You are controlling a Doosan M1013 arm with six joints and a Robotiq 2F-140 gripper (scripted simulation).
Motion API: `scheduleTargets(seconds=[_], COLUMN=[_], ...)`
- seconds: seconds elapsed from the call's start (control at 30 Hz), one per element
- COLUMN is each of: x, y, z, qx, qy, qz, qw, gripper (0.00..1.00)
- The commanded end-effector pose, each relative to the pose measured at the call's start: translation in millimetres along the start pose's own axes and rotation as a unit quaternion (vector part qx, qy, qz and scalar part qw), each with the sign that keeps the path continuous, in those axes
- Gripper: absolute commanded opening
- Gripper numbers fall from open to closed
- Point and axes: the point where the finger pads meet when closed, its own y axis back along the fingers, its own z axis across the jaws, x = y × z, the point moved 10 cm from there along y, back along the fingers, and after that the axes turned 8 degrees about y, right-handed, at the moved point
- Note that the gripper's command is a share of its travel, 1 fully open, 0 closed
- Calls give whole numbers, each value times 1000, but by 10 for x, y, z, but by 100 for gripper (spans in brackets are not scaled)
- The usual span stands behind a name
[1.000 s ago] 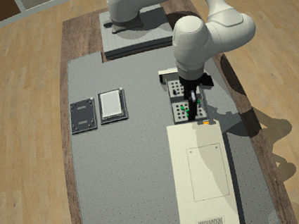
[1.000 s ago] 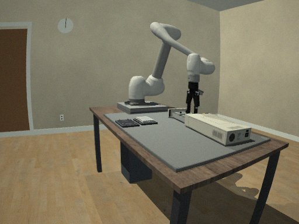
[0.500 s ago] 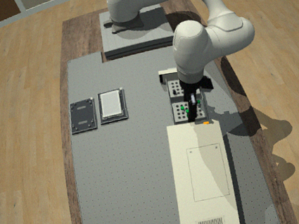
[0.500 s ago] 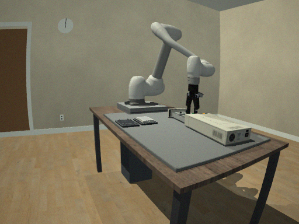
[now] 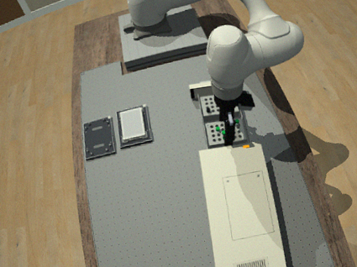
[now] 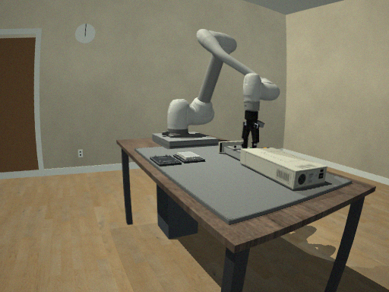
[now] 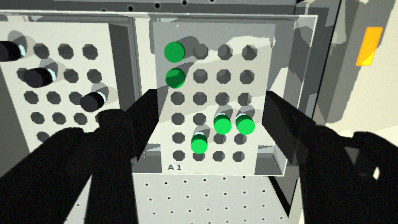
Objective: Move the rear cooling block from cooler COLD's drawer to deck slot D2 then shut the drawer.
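Note:
COLD (image 5: 241, 211) is the cream box on the right of the deck, with its drawer pulled out toward the arm's base. The rear block (image 5: 224, 131) lies next to COLD's body and holds several green tubes upright in its bores; it shows in the wrist view (image 7: 215, 95), marked A1. The front block (image 5: 210, 105) holds black tubes and also shows in the wrist view (image 7: 60, 85). My gripper (image 7: 209, 105) is open and low over the rear block, one finger along each long side. Whether the fingers touch the block I cannot tell. The dark slot D2 (image 5: 98, 138) lies empty at the left.
Slot D1 (image 5: 134, 126) holds a white plate, right beside D2. COLD's orange lamp (image 5: 246, 146) is lit at the drawer mouth and shows in the wrist view (image 7: 369, 46). The drawer's handle end (image 5: 200, 86) points toward the arm's base plate (image 5: 164, 36).

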Motion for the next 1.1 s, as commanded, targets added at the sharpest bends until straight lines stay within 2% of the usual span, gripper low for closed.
scheduleTargets(seconds=[0.0, 0.1, 1.07], x=[12, 12, 12], y=[-22, -22, -22], z=[-21, -21, -21], qx=[1, 1, 2], qy=[-3, -3, -3], qz=[0, 0, 0], qw=[1000, 1000, 1000], gripper=[61, 60, 19])
